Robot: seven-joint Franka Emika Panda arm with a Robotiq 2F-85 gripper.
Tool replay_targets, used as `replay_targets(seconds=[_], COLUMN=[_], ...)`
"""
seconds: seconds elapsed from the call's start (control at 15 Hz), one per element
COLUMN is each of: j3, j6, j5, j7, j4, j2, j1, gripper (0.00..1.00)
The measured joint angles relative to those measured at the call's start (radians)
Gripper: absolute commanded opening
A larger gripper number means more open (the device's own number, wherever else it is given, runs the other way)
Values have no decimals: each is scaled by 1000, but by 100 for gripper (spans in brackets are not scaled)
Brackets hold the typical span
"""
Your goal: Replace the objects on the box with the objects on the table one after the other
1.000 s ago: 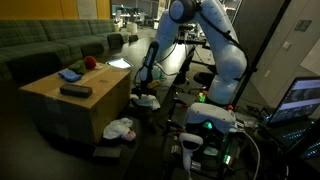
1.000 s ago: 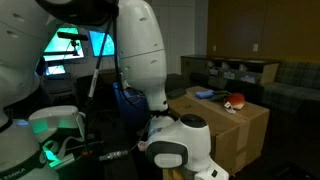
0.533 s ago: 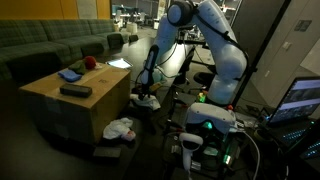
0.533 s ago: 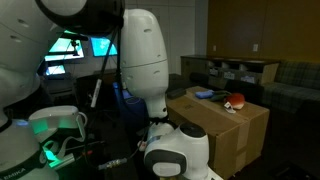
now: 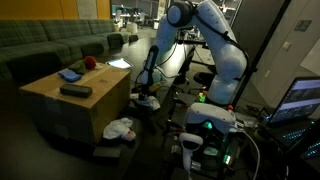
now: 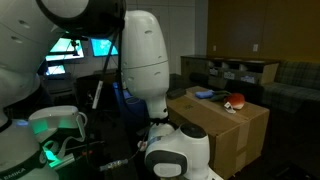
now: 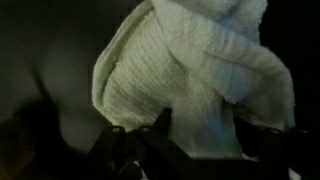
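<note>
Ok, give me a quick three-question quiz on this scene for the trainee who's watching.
1. True or false: the box top carries a blue cloth, a red object and a dark flat item.
2. What fills the wrist view? A) white cloth B) green bottle C) metal pan
3. In an exterior view, is the tool above the box top or lowered beside the box?
Key: 1 true; 2 A; 3 lowered beside the box.

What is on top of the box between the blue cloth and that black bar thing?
Nothing. In an exterior view, only bare cardboard separates the blue cloth from the black bar-shaped object on the box.
</note>
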Motion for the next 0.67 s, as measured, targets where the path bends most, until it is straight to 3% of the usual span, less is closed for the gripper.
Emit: replay_targets(seconds=[0.2, 0.67], j3=[1, -3], j6=[0, 0], j5=[1, 13], j7=[3, 55], j4=[-9, -153], j2=[-9, -137], j1=[0, 15], gripper=[4, 5])
